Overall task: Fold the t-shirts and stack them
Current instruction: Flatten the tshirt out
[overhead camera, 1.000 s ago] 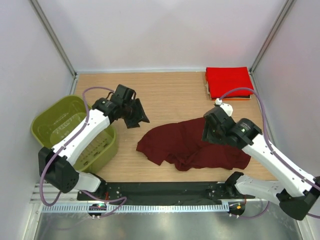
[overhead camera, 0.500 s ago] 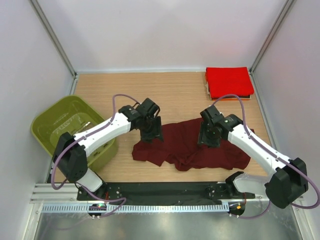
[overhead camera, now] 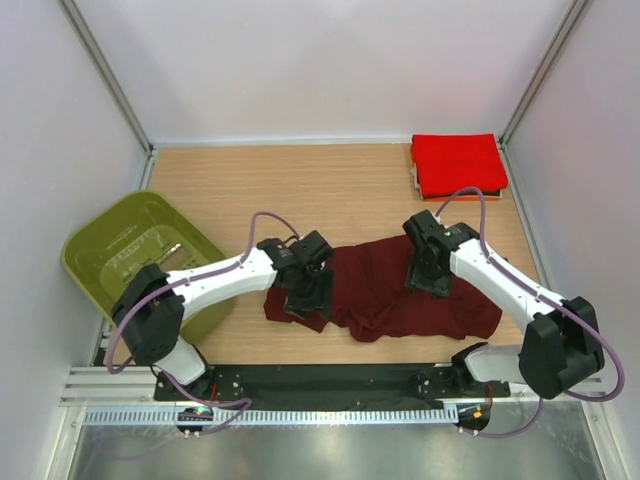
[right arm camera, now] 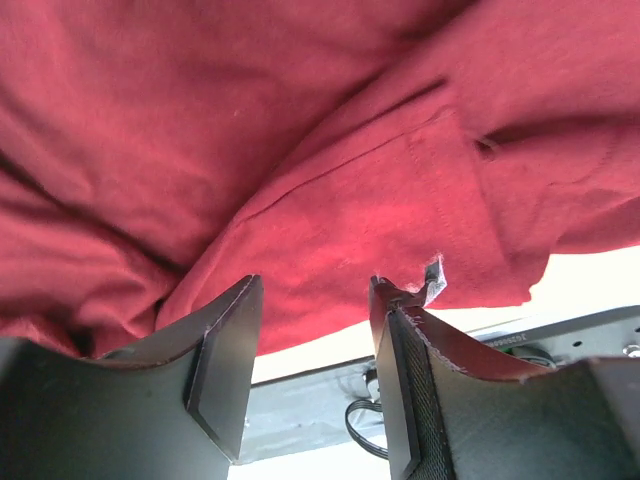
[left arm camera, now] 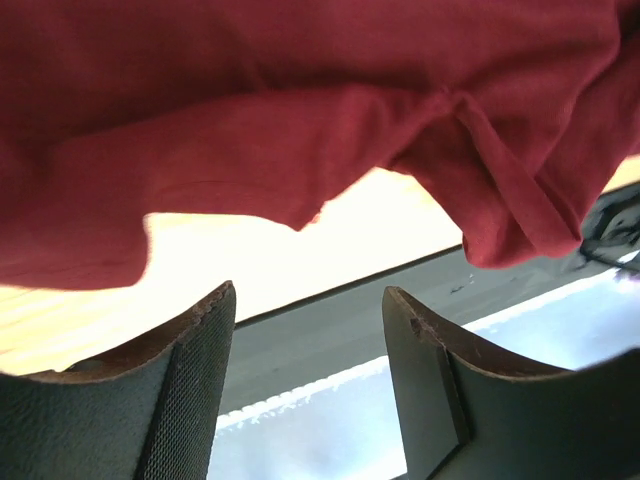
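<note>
Top external view: I see the dark maroon t-shirt [overhead camera: 385, 295] lying crumpled on the near middle of the wooden table [overhead camera: 330, 185], which is boxed in by white walls [overhead camera: 320, 70]. My left gripper [overhead camera: 310, 295] is down at the shirt's left edge and my right gripper [overhead camera: 428, 275] is over its right half. Both wrist views show the fingers [left arm camera: 195, 385] parted with nothing clamped between them and cloth just past the tips. I count one loose shirt, one folded bright red t-shirt [overhead camera: 458, 162] in the far right corner atop a thin orange one [overhead camera: 462, 198], and one olive-green basket [overhead camera: 120, 250] at the left.
</note>
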